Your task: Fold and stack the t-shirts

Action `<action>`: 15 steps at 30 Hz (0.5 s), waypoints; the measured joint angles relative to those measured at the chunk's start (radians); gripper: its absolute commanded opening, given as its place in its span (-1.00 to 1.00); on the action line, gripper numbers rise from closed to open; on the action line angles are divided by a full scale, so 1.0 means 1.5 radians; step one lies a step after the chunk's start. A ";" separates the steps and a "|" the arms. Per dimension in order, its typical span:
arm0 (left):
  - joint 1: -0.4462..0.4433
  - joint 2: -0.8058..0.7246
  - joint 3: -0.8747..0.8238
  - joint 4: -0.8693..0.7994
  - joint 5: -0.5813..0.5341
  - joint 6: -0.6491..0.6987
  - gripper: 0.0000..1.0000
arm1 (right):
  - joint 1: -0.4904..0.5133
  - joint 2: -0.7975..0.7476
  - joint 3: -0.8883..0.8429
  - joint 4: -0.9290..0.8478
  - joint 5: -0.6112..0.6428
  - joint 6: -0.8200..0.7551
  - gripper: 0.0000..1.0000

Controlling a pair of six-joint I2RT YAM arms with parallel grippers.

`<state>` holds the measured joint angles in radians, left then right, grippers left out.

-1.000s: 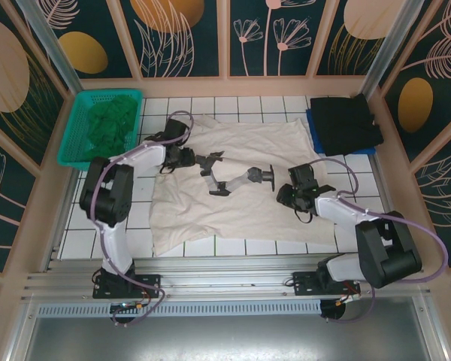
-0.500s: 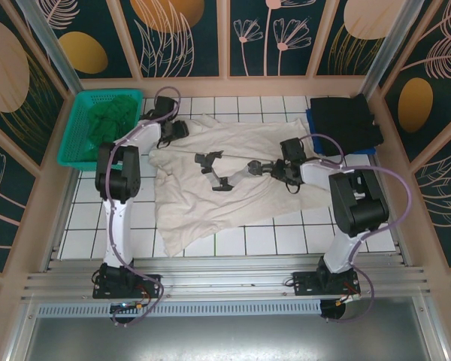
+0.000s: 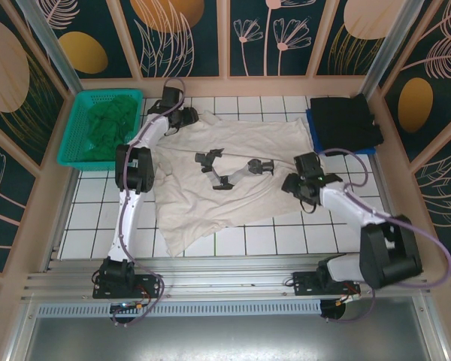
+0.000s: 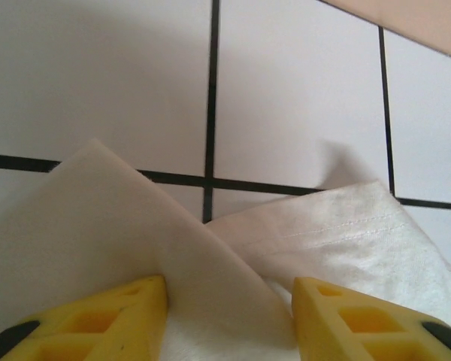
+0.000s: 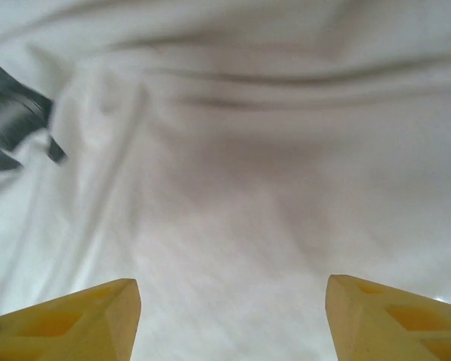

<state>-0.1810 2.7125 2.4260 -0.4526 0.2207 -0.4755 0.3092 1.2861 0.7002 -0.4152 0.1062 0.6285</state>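
Cream-white t-shirt (image 3: 233,188) lies spread on the white tiled table (image 3: 90,218), its far-left corner much as it was half a second ago. The left gripper (image 3: 188,116) has moved farther toward the back edge, and the corner reaches up beside it. The right gripper (image 3: 295,183) has drawn back toward the near right, its arm bent instead of stretched across.

In the left wrist view, the left gripper (image 4: 229,316) has its yellow fingers (image 4: 98,323) a narrow gap apart. A raised flap of the cream cloth stands between them, and a hemmed edge lies on the tiles just ahead. Whether they pinch it I cannot tell.

The right gripper (image 5: 231,282) is spread wide just above the rumpled cloth, beside the shirt's right edge, with the shirt's dark print (image 3: 225,169) to its left.

The black t-shirt (image 3: 346,124) sits folded at the far right. The dark green t-shirt (image 3: 109,124) is heaped in the teal basket (image 3: 69,128) at the far left.
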 measured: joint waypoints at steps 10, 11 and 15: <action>0.035 0.011 0.000 0.049 0.057 -0.021 -0.08 | 0.003 -0.041 -0.114 0.016 -0.021 0.085 0.01; 0.037 0.011 0.000 0.050 0.058 -0.022 -0.05 | 0.005 -0.035 -0.104 0.019 -0.021 0.086 0.01; 0.043 0.011 0.000 0.060 0.060 -0.026 0.06 | 0.018 -0.006 -0.052 0.053 -0.021 0.087 0.00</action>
<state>-0.1169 2.7293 2.4256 -0.3626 0.3099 -0.5152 0.3359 1.2774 0.6228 -0.3351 0.0750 0.7586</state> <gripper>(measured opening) 0.504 0.504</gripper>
